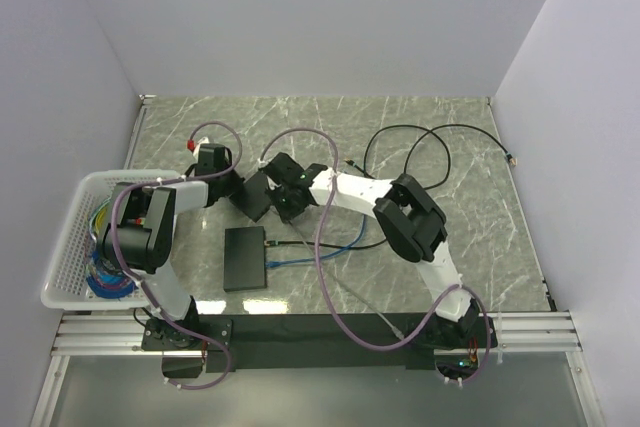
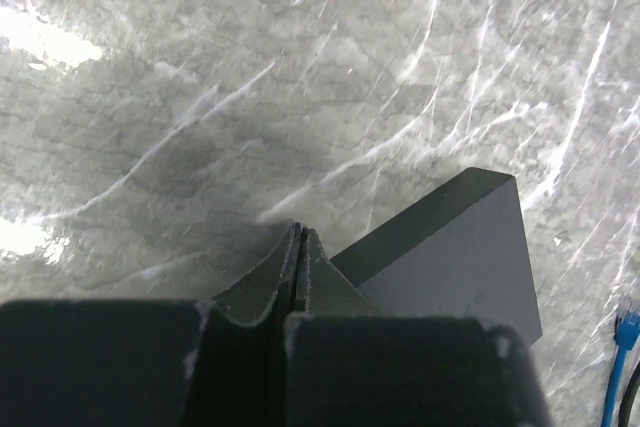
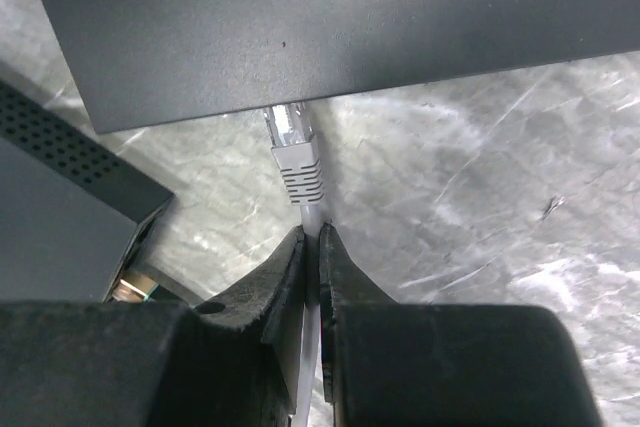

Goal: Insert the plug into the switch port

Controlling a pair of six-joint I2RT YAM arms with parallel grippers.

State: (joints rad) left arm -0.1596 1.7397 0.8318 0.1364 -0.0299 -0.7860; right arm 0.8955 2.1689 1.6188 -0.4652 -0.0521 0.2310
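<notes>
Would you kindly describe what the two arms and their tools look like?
Both the left arm and the right arm have white links with bulky black joints, and a mauve cable loops loosely along each. The left tool and right tool look alike: two dark, rough-surfaced fingers tapering to thin tips from a black block.

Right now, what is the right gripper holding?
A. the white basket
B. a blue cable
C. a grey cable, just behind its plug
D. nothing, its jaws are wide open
C: in the right wrist view the right gripper is closed on the grey cable just behind the plug, whose tip is at the edge of the black box.
</notes>
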